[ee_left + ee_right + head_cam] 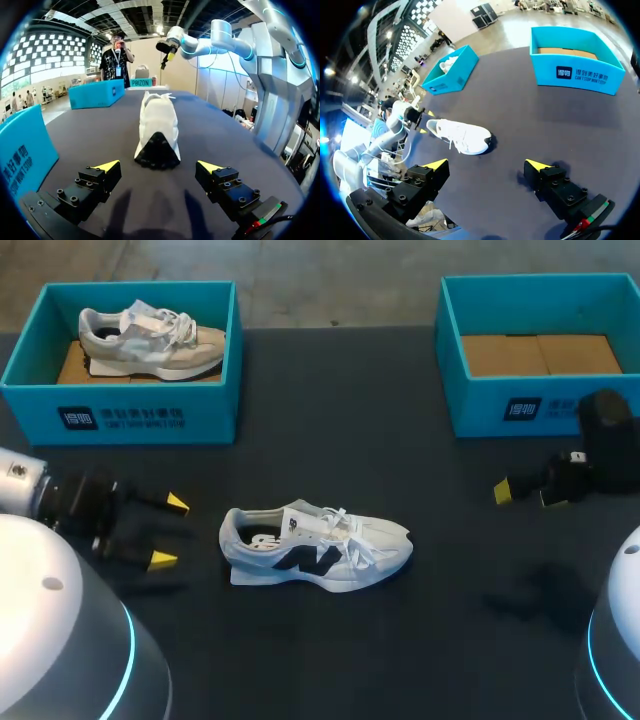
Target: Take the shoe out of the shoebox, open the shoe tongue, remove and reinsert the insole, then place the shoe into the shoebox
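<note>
Head view: shoe (315,548) lies between left gripper (170,531) and right gripper (528,496); both jaws spread.

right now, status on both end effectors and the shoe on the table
Left end effector open, empty, facing the heel of the shoe. Right end effector open, empty, near the empty shoebox. Shoe upright on table, untouched. Nothing in the way.

White shoe (315,548) with a dark, perhaps navy, side mark; black desk (350,450). Teal left shoebox (210,415) and right shoebox (480,405), brown inside; grey-beige second shoe (150,340).
</note>
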Controlling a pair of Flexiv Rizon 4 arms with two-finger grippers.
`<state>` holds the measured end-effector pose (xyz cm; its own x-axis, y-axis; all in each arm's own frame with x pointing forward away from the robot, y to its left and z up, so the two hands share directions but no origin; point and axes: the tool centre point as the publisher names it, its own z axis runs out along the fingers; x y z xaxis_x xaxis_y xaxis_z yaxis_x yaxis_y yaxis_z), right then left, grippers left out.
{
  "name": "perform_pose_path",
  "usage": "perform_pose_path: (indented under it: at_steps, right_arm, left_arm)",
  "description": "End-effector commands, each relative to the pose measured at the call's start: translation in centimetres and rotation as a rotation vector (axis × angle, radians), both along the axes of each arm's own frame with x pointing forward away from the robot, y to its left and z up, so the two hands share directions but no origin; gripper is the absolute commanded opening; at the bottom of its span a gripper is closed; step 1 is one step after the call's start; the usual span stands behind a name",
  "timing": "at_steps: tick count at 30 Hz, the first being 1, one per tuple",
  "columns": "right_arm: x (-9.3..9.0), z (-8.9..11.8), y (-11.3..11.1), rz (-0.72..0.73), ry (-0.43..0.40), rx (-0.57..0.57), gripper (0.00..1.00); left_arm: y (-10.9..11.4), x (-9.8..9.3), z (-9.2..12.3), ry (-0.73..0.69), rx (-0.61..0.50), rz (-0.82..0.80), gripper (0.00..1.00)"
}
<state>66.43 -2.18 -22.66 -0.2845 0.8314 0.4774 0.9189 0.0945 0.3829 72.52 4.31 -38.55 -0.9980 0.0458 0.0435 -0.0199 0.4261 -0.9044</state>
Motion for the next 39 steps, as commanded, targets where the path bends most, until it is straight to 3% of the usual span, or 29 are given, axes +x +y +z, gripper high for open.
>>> perform_pose_path:
  at_steps: [1,7,17,39]
  right_arm:
    - [-0.1,0.0,0.1,-0.002,0.000,-0.002,1.00]
    - [-0.1,0.0,0.1,-0.002,0.000,-0.002,1.00]
    - [-0.1,0.0,0.1,-0.002,0.000,-0.002,1.00]
    - [-0.1,0.0,0.1,-0.002,0.000,-0.002,1.00]
  left_arm:
    - [0.6,0.1,-1.8,0.010,0.002,0.015,1.00]
    - [1.4,0.2,-2.7,0.023,-0.005,0.038,1.00]
    - [1.3,-0.2,-2.5,0.002,-0.052,0.067,1.00]
    - [-5.1,0.3,-2.6,-0.007,-0.126,0.001,1.00]
